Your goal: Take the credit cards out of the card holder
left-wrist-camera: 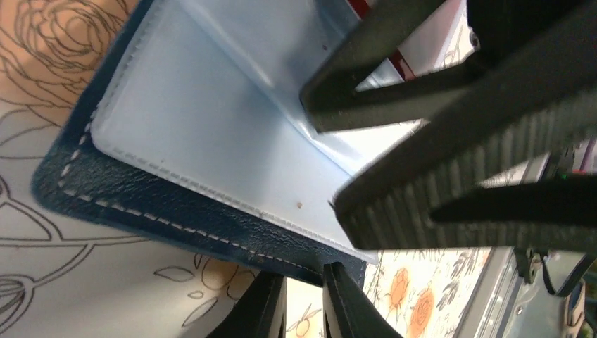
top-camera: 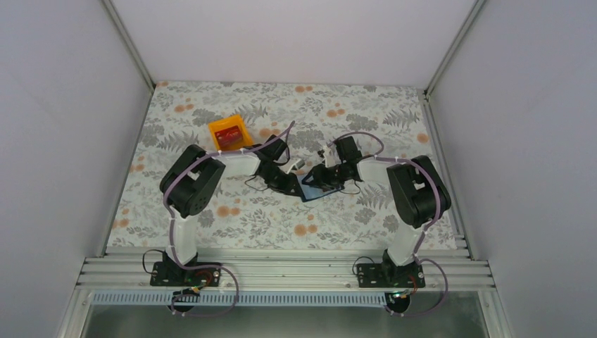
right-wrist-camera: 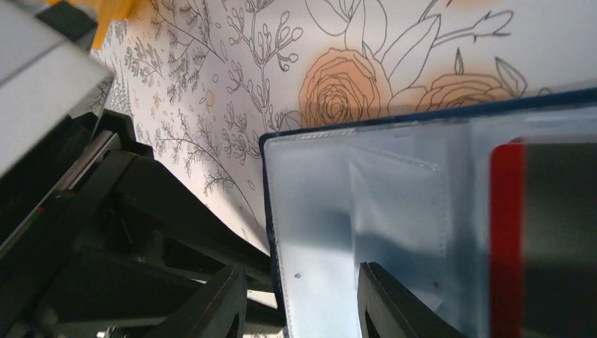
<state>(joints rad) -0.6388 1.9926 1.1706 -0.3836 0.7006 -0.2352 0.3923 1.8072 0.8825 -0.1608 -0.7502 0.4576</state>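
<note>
The card holder (top-camera: 310, 191) is a blue wallet lying open at mid-table, its clear inner pockets (left-wrist-camera: 211, 127) facing up. My left gripper (left-wrist-camera: 304, 276) is shut on its stitched near edge, with only a slit between the jaws. My right gripper (right-wrist-camera: 303, 271) stands part shut over the wallet's other side: one finger is off the rim and the other (right-wrist-camera: 394, 303) rests on a clear pocket (right-wrist-camera: 394, 211). A dark credit card (right-wrist-camera: 507, 239) with a red edge sits inside a pocket at the right of the right wrist view. The right fingers (left-wrist-camera: 457, 176) fill the left wrist view's upper right.
An orange tray (top-camera: 239, 125) stands behind the left arm at the back, with a red card (top-camera: 227, 135) lying in it. A flowered cloth (top-camera: 352, 105) covers the table. White walls close in on three sides.
</note>
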